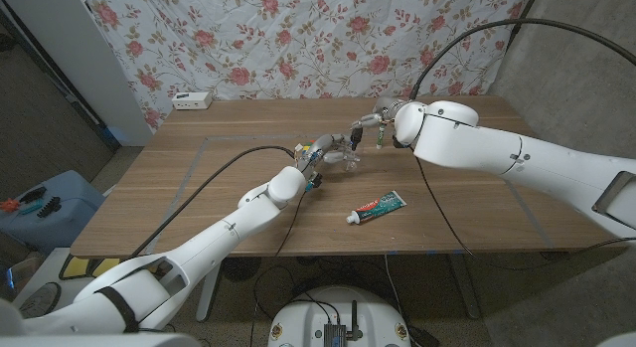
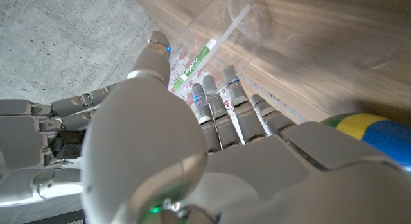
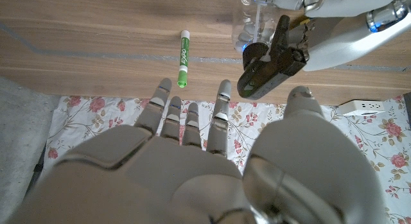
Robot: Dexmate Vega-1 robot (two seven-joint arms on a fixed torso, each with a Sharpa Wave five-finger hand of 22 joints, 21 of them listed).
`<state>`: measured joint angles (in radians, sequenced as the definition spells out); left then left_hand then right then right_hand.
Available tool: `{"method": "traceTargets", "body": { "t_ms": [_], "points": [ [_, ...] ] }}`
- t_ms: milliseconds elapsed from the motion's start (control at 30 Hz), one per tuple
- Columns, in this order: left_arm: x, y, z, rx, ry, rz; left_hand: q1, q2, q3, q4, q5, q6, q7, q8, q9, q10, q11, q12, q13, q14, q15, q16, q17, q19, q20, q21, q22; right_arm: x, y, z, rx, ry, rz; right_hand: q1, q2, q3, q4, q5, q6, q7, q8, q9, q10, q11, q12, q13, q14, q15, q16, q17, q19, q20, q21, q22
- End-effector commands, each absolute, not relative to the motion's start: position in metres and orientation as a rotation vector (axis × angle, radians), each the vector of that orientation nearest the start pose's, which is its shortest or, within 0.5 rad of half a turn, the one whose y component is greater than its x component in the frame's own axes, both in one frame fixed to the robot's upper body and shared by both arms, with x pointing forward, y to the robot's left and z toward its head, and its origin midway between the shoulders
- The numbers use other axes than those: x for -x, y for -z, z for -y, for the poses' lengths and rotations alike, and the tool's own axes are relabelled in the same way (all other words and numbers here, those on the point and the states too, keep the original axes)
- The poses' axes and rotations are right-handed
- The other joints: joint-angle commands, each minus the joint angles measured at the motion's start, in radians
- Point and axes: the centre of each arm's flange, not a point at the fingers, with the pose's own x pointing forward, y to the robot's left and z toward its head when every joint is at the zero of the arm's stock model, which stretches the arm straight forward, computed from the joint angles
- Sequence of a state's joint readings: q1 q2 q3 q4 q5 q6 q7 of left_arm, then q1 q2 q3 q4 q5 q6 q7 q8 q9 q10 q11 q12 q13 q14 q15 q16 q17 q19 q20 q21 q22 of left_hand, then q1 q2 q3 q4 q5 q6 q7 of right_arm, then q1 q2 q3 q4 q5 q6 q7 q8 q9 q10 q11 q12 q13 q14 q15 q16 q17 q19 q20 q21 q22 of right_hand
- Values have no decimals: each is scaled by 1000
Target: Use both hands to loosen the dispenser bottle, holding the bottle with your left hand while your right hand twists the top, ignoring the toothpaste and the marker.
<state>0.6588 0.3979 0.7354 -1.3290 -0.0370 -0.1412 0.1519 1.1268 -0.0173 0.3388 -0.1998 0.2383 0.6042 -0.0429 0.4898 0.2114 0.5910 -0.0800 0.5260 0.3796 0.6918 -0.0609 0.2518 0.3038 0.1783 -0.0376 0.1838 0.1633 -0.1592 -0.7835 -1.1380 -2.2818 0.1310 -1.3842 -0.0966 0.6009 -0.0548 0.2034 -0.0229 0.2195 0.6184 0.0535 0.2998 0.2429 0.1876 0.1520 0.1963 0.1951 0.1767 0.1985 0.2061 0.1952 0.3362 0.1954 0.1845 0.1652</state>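
Left hand wraps a clear bottle mid-table; right hand hovers beside it with fingers apart.

The bottle (image 2: 221,31) is transparent plastic with a thin white tube inside; the left hand (image 1: 328,153) is clamped round it on the wood-grain table (image 1: 199,178). The right hand (image 1: 381,121) holds nothing. A green marker (image 3: 183,58) lies near; the toothpaste (image 1: 378,207) lies well apart, toward the robot.

White power strip (image 1: 191,100) at table's (image 1: 199,203) far edge, floral cloth (image 1: 298,39) behind, perhaps blue bin (image 1: 45,210) beside
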Motion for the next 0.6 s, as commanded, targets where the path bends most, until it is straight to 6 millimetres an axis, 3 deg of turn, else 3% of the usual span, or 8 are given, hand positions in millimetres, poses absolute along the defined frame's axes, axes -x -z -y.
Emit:
{"method": "traceTargets", "body": {
  "t_ms": [33,600],
  "points": [
    [-654,24,-91,-607,332,658,-37,114,48,44,9,52,-22,9,2,71,-61,3,132,18,-104,5,4,1,-42,-3,0,-519,-91,118,1269,28,149,23,1,9,-17,4,9,-9,8,4,-2,8,-2,3,1,7,-3,-1,-1,4,0,2],
    [-654,23,-91,-609,330,653,-39,116,49,45,9,51,-20,8,2,73,-60,2,133,19,-101,4,5,1,-41,-3,0,-521,-90,116,1269,29,170,100,13,49,-74,6,37,-28,28,14,5,2,1,3,8,0,-3,-2,4,-2,3,2]
  ]
}}
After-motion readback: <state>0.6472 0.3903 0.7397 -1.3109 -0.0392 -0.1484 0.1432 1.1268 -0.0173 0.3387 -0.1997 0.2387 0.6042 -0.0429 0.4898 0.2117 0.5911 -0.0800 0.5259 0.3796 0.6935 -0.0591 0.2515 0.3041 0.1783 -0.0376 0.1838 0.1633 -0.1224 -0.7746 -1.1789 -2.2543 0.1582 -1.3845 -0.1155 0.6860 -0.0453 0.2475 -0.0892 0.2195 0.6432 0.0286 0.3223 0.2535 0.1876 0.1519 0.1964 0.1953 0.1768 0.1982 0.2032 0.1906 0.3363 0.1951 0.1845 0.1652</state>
